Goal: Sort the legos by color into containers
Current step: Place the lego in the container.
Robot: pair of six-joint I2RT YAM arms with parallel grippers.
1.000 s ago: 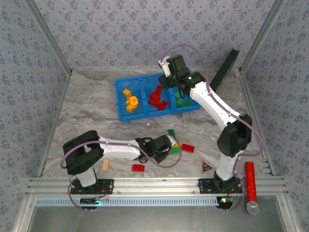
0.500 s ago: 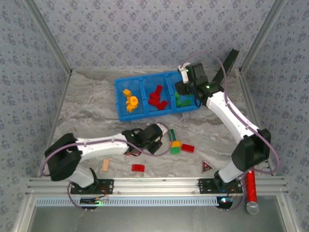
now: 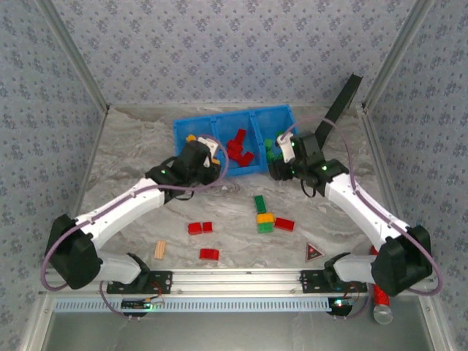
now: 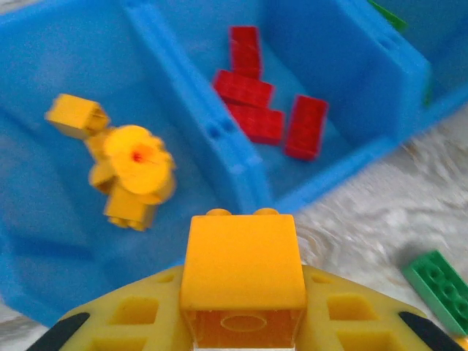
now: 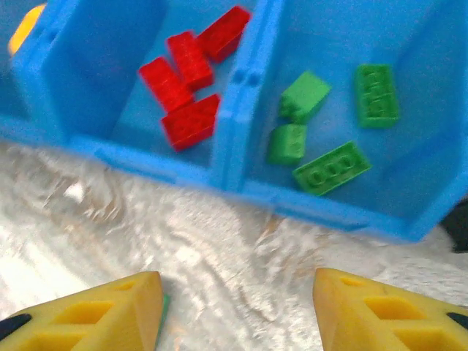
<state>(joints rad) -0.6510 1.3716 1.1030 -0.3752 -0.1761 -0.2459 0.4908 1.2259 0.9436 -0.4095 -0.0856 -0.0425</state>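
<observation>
Over the marbled table [image 3: 131, 157], the yellow brick [image 4: 241, 270] clamped in the left gripper [image 3: 199, 157], at the blue bin's [image 4: 219, 139] near wall, is best carried above the left compartment's [image 4: 44, 190] yellow pieces [image 4: 131, 172] and freed low, the right gripper [image 5: 238, 307] being kept spread, empty, aside.

You're looking into a robot test cell, the sort of rig a lab builds rather than a home or a shop. The blue bin [image 3: 234, 115] sits on a marble-patterned tabletop [image 3: 131, 157]. Behind the bin and to both sides of it stand panels [image 3: 219, 51] in a small floral print, held by bare aluminium posts [image 3: 73, 55]. Nearer you than the bin, an aluminium rail [image 3: 241, 276] spans the edge. The left arm [image 3: 124, 208] and right arm [image 3: 358, 205] are bolted to it, with lilac cables [image 3: 44, 257] looping along them.
</observation>
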